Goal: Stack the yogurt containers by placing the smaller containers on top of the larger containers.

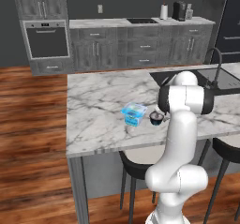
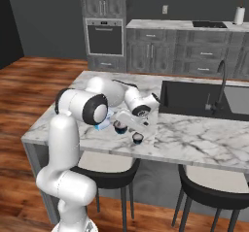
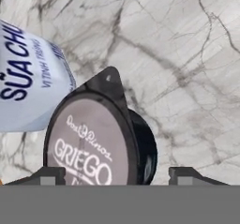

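Dark cup (image 3: 93, 138) cropped below, tub (image 3: 30, 85) cut off left

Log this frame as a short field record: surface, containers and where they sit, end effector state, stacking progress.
surface: marble island counter
large container: light-blue tub, standing on the counter
wider dark cup: GRIEGO-lidded cup, on the counter beside the tub, between the fingertips
tiny dark cup: tiny cup, near the counter's front edge, apart from the others
end effector: end effector, fingers either side of the wider cup, contact not clear
stacking: nothing on the tub yet
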You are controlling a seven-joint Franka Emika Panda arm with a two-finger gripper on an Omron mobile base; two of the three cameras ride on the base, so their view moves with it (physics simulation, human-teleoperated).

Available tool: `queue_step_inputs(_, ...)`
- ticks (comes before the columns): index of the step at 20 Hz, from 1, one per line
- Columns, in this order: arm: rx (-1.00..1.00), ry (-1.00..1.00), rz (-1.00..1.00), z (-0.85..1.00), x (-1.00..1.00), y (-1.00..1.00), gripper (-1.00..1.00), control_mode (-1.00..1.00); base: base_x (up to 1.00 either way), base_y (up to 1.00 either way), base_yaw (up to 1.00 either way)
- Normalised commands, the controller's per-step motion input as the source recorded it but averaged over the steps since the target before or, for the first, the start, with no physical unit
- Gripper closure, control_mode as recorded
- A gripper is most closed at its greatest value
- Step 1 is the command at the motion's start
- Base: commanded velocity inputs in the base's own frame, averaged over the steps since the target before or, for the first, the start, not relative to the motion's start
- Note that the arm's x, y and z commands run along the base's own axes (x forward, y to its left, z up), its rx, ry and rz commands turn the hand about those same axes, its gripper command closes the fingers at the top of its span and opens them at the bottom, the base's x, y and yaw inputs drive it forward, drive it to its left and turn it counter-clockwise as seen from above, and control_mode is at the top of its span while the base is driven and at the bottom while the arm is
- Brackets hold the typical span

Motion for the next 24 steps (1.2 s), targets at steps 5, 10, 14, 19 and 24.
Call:
queue_step_inputs(5, 0.00, 0.05, 0.00, 0.00, 0.00, 0.29, 1.00, -1.00, 0.00, 0.00, 0.00)
queue_step_inputs(10, 0.00, 0.04, 0.00, 0.00, 0.00, 0.20, 1.00, -1.00, 0.00, 0.00, 0.00)
queue_step_inputs(14, 0.01, 0.01, 0.00, 0.00, 0.00, 0.00, 1.00, -1.00, 0.00, 0.00, 0.00)
queue_step_inputs(19, 0.13, 0.00, -0.02, 0.11, -0.13, -0.62, 1.00, -1.00, 0.00, 0.00, 0.00)
queue_step_inputs(24, 0.20, 0.00, -0.02, 0.36, -0.21, -0.80, 1.00, -1.00, 0.00, 0.00, 0.00)
